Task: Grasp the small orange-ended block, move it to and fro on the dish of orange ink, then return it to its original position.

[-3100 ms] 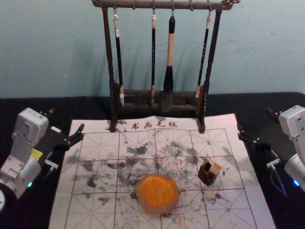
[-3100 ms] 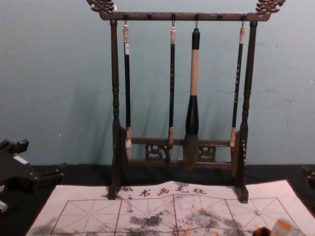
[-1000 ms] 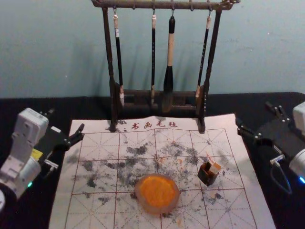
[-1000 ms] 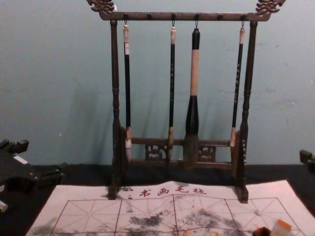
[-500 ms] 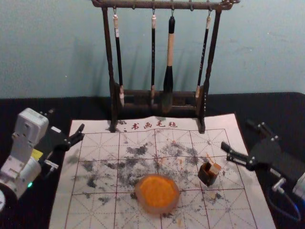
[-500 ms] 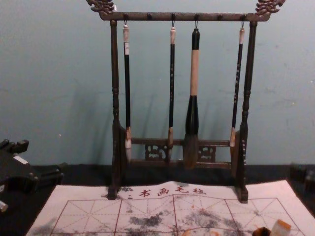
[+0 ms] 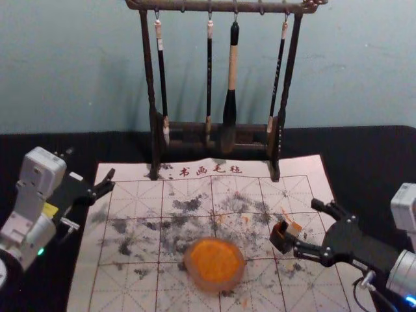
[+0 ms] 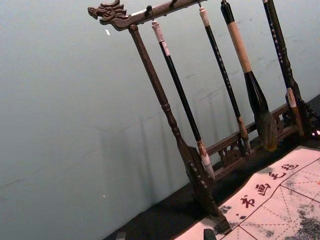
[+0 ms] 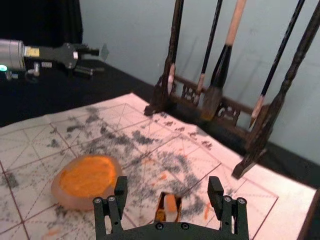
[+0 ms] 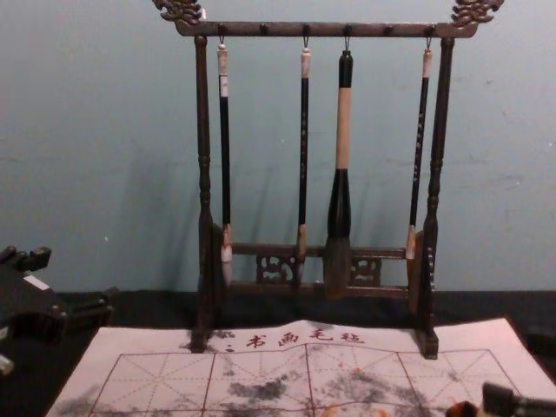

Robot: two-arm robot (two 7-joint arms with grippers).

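Toward three o'clock on the bench (image 7: 364, 146), taking the brush rack (image 7: 188, 6) as twelve, the robot's right claw (image 7: 305, 225) reached low over the mat (image 7: 97, 286), released, its fingers spread and nothing held. I saw the orange-ended block (image 7: 294, 229) just in front of it, between nine and ten o'clock from the claw's palm, almost on its centreline; the right wrist view put it between the two fingers, near the middle. The block stood in a small dark box (image 7: 277, 240), its long axis running more or less upright, orange end uppermost. One finger reached right up by the box wall; I couldn't tell whether they touched.

The right arm was plainly the nearer. The left claw (image 7: 91, 164) sat idle out at ten o'clock, past the mat's edge, its fingers apart too.

To my eye this was the last of the approach: a short, straight push toward ten, then a squeeze across the block. Straying toward eight might nudge the box, or pinch it along with the block. After that, the dish (image 7: 221, 286) of orange ink (image 7: 214, 259) waited at about eight o'clock from the box.

I counted one block, one box, one dish, one mat, one rack, four hanging brushes (image 7: 232, 84) and two claws.
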